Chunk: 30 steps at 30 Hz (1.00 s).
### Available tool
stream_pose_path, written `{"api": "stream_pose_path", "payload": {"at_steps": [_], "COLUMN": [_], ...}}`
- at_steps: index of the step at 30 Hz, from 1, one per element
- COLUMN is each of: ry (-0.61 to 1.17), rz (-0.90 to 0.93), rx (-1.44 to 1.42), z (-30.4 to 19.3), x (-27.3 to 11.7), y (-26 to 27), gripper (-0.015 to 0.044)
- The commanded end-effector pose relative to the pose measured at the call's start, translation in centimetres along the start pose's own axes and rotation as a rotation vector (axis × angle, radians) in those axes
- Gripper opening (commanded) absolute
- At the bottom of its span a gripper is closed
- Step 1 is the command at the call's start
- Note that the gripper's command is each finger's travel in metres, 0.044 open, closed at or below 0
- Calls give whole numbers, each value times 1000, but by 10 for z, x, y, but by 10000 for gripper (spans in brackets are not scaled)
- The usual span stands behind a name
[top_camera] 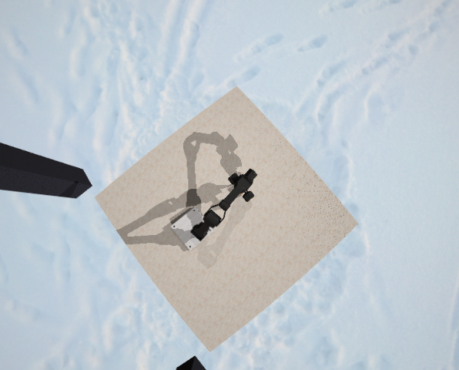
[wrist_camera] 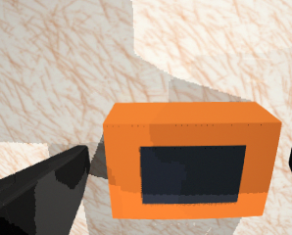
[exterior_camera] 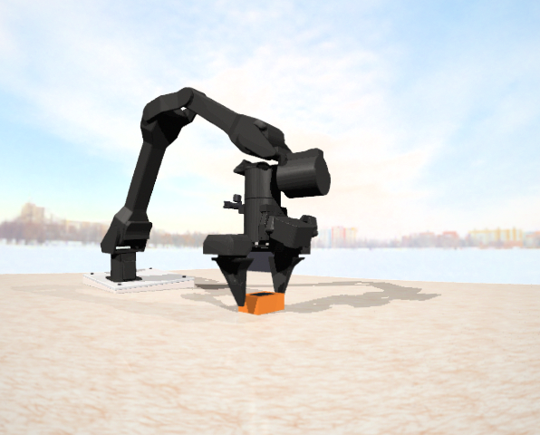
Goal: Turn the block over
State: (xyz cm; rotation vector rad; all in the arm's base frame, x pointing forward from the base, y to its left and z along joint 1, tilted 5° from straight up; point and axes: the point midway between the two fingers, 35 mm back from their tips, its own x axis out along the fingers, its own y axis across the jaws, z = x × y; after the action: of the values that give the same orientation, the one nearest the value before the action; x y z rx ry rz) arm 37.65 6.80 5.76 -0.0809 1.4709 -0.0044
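Note:
The orange block (exterior_camera: 271, 304) (wrist_camera: 126, 208) (top_camera: 241, 194) lies flat on the table (top_camera: 261, 247) (exterior_camera: 261, 374) (wrist_camera: 210, 29). Its marked side, with a dark rectangle (wrist_camera: 190, 176), faces up. My gripper (top_camera: 240, 186) (exterior_camera: 260, 299) (wrist_camera: 192, 156) points straight down and is open. Its fingers stand low on either side of the block, near its two short ends. In the wrist view a gap shows between the block and each fingertip. In the top view the arm hides nearly all of the block.
The arm's white base plate (top_camera: 182, 233) (exterior_camera: 167, 286) stands on the table. A dark box (exterior_camera: 259, 262) stands behind the gripper in the exterior view. A dark beam (top_camera: 35, 171) reaches in from the left in the top view, outside the table edge.

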Motion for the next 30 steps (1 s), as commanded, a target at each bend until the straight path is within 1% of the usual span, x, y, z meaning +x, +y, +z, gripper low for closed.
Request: {"api": "stream_pose_path", "payload": {"at_steps": [1, 3, 24, 26, 29, 30], "ry": [4, 4, 4, 4, 4, 4], "rz": [4, 4, 4, 4, 4, 4], "rx": [0, 0, 0, 0, -1, 0], "z": [-1, -1, -1, -1, -1, -1], "x": [3, 3, 3, 0, -18, -23], "y": [1, 1, 1, 1, 1, 1], "gripper": [335, 282, 142, 90, 11, 0]}}
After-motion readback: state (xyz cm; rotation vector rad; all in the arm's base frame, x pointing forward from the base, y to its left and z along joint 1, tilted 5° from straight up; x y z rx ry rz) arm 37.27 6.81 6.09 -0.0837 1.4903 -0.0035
